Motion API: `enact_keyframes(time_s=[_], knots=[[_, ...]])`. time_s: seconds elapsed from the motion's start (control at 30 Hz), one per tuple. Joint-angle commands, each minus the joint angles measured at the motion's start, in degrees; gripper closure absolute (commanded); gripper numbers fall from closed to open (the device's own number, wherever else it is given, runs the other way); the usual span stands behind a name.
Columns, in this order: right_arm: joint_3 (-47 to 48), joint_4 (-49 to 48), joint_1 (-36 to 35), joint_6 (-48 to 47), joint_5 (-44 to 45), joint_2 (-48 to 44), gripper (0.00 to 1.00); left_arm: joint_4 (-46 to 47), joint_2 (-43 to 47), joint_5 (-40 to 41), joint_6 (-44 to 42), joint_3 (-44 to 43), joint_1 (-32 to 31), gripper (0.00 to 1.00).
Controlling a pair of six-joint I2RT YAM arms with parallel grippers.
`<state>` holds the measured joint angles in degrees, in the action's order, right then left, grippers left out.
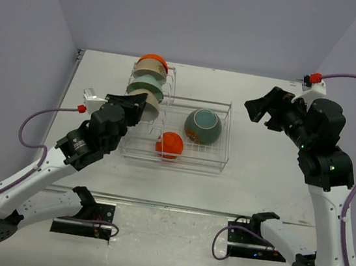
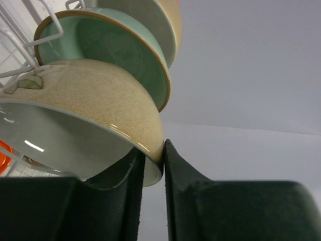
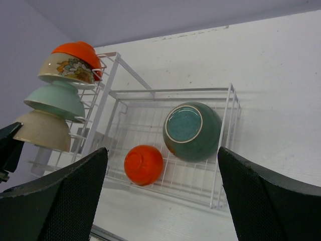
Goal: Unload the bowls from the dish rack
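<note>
The dish rack (image 1: 217, 159) stands mid-counter, nearer the far edge. The left claw (image 2: 154, 159) is almost closed, pinching the rim of the cream bowl (image 2: 85, 100) at the near end of the upright row. The right claw (image 1: 257, 109) hangs wide open and empty toward the right edge. A teal bowl (image 1: 203, 126) and an orange bowl (image 1: 170, 145) lie in the rack.

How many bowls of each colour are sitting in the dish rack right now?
Orange: 2, the slotted orange bowl and the small orange bowl in the basket.
Cream: 2, the patterned cream bowl and the plain cream bowl, its rim pinched by the left gripper.
Pale green: 1, the pale green bowl.
Dark teal: 1, the dark teal bowl.
Total: 6.
</note>
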<state>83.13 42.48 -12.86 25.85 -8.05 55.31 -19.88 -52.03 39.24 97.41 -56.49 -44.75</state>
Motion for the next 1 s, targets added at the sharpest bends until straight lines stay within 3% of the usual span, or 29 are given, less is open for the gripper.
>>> enact_keyframes(time_s=[0.0, 0.13, 0.53, 0.63, 0.97], knots=[[0.9, -0.5, -0.5, -0.9, 1.5, -0.8, 0.09, 1.8, 0.0, 3.6, -1.4, -0.7, -0.1, 0.81], [0.9, -0.5, -0.7, -1.1, 1.6, -0.8, 0.08, 1.2, 0.7, 3.9, -1.1, -0.3, -0.1, 1.00], [0.0, -0.8, -1.1, -1.4, 1.8, -0.7, 0.07, 1.7, 1.8, 1.5, -3.5, -1.2, -0.2, 1.00], [0.0, -1.0, -1.2, -1.5, 1.9, -0.6, 0.02, 3.2, 2.5, 0.3, -4.3, -1.5, -0.2, 1.00], [0.2, -1.3, -1.2, -1.7, 2.4, -0.2, 0.01, 5.5, 2.9, -3.1, -8.5, -7.4, -0.2, 1.00]])
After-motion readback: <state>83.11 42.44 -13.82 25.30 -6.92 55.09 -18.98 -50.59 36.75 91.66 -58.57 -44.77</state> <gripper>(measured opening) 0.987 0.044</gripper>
